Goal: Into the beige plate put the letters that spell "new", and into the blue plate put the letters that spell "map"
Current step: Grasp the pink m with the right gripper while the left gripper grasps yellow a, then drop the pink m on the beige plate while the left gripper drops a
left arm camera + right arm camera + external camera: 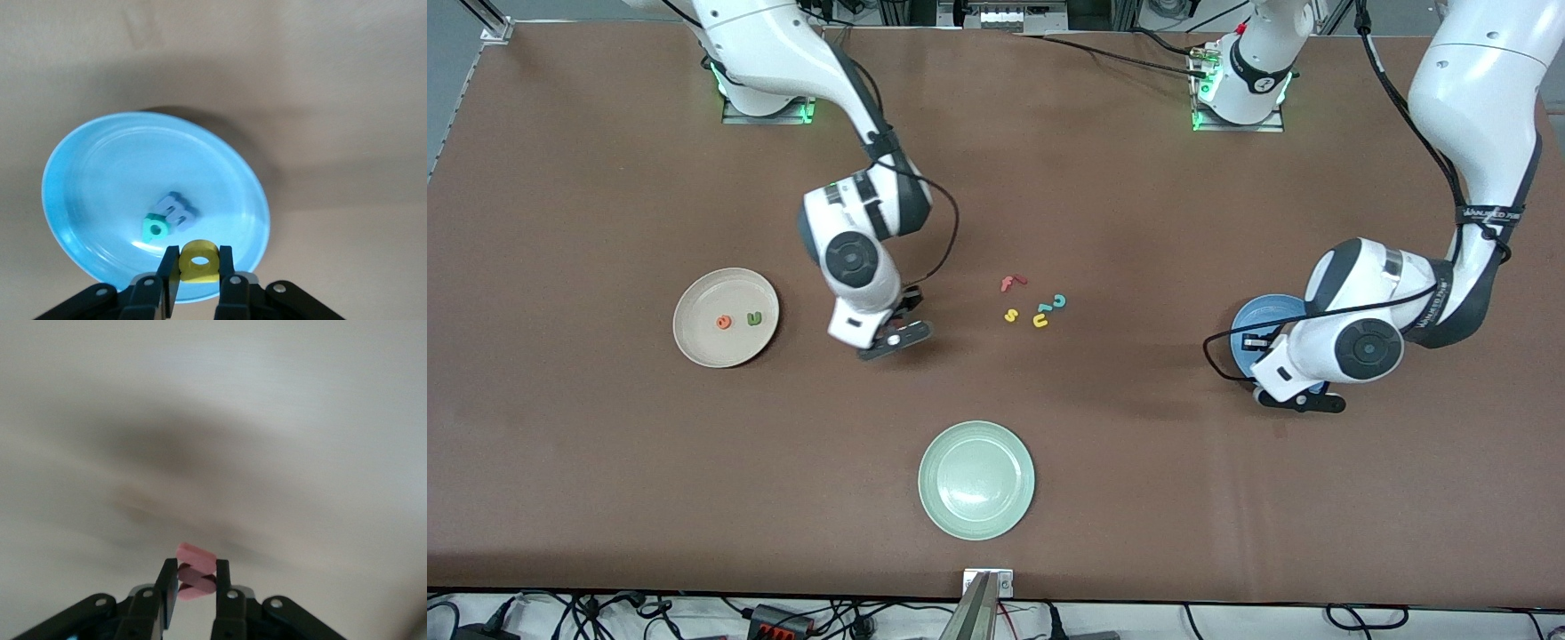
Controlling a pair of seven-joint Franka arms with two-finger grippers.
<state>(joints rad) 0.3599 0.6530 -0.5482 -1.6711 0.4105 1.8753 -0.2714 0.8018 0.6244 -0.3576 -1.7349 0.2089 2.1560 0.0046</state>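
Front view first — beige plate, left of centre, already holds the orange e and green n; the right pincer hangs over bare bench beside it.

Left wrist view: left pincer pinches the yellow a above the blue plate, where blue m and teal p lie.

Right wrist view: jaws clamped on the dull red w — gripped near one edge, it may twist free short of its plate.

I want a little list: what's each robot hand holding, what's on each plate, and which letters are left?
left gripper: shut on yellow a, over blue plate
right gripper: shut on red w, over the table between the beige plate and the loose letters
blue plate: m, p
beige plate: e, n
green plate: nothing
loose letters: f, c, s, u, and two more
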